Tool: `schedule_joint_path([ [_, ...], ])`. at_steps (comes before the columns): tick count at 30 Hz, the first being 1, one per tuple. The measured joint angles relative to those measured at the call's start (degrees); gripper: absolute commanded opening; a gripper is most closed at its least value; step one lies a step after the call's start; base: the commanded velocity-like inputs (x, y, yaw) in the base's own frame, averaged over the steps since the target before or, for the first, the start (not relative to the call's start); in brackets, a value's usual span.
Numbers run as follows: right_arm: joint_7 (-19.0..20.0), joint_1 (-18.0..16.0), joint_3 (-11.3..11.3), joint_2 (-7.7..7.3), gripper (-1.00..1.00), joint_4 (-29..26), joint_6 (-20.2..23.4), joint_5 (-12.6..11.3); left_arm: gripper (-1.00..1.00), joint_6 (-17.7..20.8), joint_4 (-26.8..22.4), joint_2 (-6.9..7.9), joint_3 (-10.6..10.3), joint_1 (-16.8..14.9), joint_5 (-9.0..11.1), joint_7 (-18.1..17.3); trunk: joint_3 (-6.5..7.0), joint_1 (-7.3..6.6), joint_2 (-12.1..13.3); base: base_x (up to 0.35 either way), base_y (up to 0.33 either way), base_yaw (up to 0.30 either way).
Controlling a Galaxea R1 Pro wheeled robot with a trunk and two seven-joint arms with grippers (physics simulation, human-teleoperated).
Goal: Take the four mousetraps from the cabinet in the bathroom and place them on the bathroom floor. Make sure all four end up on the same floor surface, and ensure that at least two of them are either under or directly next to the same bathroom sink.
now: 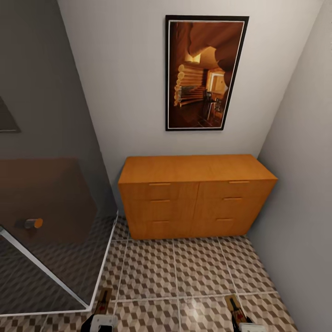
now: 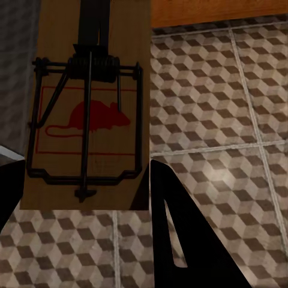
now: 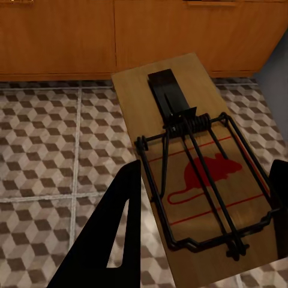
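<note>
Each gripper holds one mousetrap above the bathroom floor (image 1: 184, 276), in front of the cabinet (image 1: 196, 196). My left gripper (image 1: 103, 311) is shut on a brown wooden mousetrap (image 2: 87, 108) with a red mouse print, its black fingers (image 2: 180, 240) along the board's edges. My right gripper (image 1: 237, 316) is shut on a second mousetrap (image 3: 192, 162), which points toward the cabinet. The orange-brown cabinet stands against the back wall with all its drawers closed. The sink and the other mousetraps are out of view.
A glass shower partition (image 1: 46, 221) with a round handle (image 1: 34, 223) runs along the left, its white frame reaching the floor near my left gripper. A grey wall (image 1: 304, 184) closes the right side. A framed picture (image 1: 205, 74) hangs above the cabinet.
</note>
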Motion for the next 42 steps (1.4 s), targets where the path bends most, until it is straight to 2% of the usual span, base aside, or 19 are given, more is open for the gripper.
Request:
schedule_joint_path([
  [42,0.0,0.0,0.0,0.00,-1.00,0.0,0.0,0.0,-1.00,0.0,0.0,-0.02,0.0,0.0,0.0,0.0,3.77,0.00,0.0,0.000,0.000,0.000],
])
